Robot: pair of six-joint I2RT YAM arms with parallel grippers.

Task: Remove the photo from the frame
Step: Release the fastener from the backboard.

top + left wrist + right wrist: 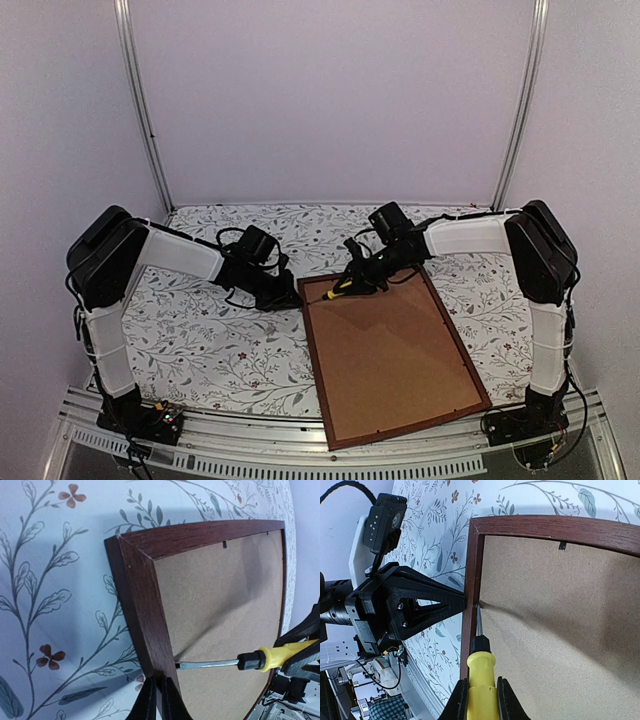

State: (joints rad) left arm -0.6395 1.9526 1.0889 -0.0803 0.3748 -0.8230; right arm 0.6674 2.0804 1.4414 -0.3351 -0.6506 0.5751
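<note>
My right gripper [482,696] pinches the screwdriver [481,667], tip just ahead at the frame [545,527] rail's inner edge. My left gripper [159,701], jaws pressed together, butts the rail's outside. The photo is hidden under the backing board [560,630]. Pry shallow and slowly, brace firmly.

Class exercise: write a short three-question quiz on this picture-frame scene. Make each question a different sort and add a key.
1. Multiple choice: what do the right arm's fingers hold? A) a yellow-handled screwdriver B) a photo C) nothing
2. True or false: the frame lies with the photo facing up.
3. Fill in: the ____ arm's fingers, closed together, meet the frame's outer edge.

Key
1. A. The screwdriver's tip is at the frame's inner edge.
2. False. The plain brown backing board faces up, and no photo shows.
3. Left. The left arm's fingers are the ones at the outer edge.
</note>
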